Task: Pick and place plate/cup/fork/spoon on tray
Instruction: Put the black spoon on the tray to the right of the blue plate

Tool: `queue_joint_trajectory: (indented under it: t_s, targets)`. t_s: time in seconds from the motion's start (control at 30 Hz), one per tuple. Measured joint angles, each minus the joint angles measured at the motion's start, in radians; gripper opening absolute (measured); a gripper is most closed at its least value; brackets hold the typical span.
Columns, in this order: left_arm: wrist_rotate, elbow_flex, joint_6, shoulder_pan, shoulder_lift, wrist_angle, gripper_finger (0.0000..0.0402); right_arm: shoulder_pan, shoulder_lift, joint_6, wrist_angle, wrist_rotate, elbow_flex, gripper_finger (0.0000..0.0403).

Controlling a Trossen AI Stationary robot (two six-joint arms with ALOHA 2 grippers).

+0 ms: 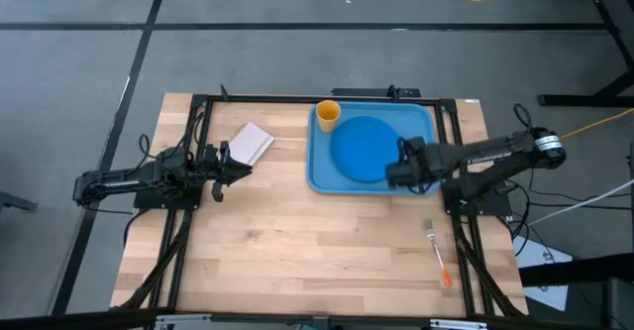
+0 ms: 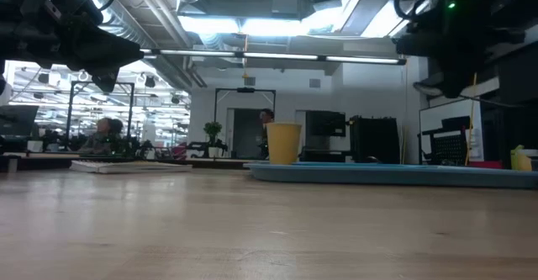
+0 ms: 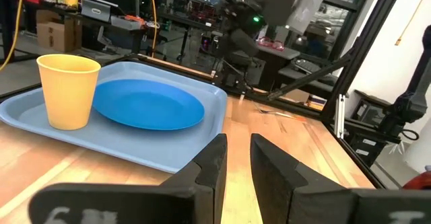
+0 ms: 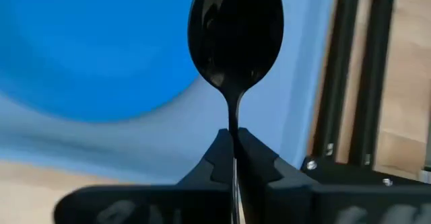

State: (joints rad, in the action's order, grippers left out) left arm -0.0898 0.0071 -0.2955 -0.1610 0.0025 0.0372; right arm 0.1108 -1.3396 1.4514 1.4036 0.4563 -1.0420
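The light-blue tray (image 1: 319,171) lies at the table's far middle. The round blue plate (image 1: 359,148) lies flat in it, and the yellow-orange cup (image 1: 328,114) stands upright in its far left corner. My right gripper (image 1: 400,168) hovers over the tray's right part, shut on the dark spoon (image 4: 234,32). The fork (image 1: 437,250), with an orange-red handle, lies on the table near the right edge. My left gripper (image 1: 238,165) hangs above the table's left side, its fingers (image 3: 210,167) close together and empty. My right gripper pinches the spoon's thin handle (image 4: 234,126) between its two fingertips, just behind the bowl. The fingers lie along the handle, and the oval bowl (image 4: 234,32) sticks out past them. The spoon is lifted clear above the tray and plate.
A flat white pad (image 1: 251,143) lies on the table's far left. Black frame rails (image 1: 184,201) run along both sides of the table. Bare wood spreads across the near half.
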Motion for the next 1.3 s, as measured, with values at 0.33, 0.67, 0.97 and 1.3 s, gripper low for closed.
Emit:
queue_joint_trajectory:
  t_s: [0.33,0.67,0.97,1.3]
  targets:
    - [0.000,0.000,0.000,0.000,0.000,0.000,0.0059,-0.312,0.005,-0.345,-0.143,0.002,0.018,0.0003]
    - [0.000,0.000,0.000,0.000,0.000,0.000,0.0059,-0.586,0.061,-0.623,-0.490,-0.173,0.304,0.0003]
    - [0.000,0.000,0.000,0.000,0.000,0.000,0.0059,-0.746,0.083,-0.687,-0.594,-0.186,0.378,0.0004]
    - [0.000,0.000,0.000,0.000,0.000,0.000,0.0059,-0.833,0.083,-0.724,-0.781,-0.217,0.508,0.0005]
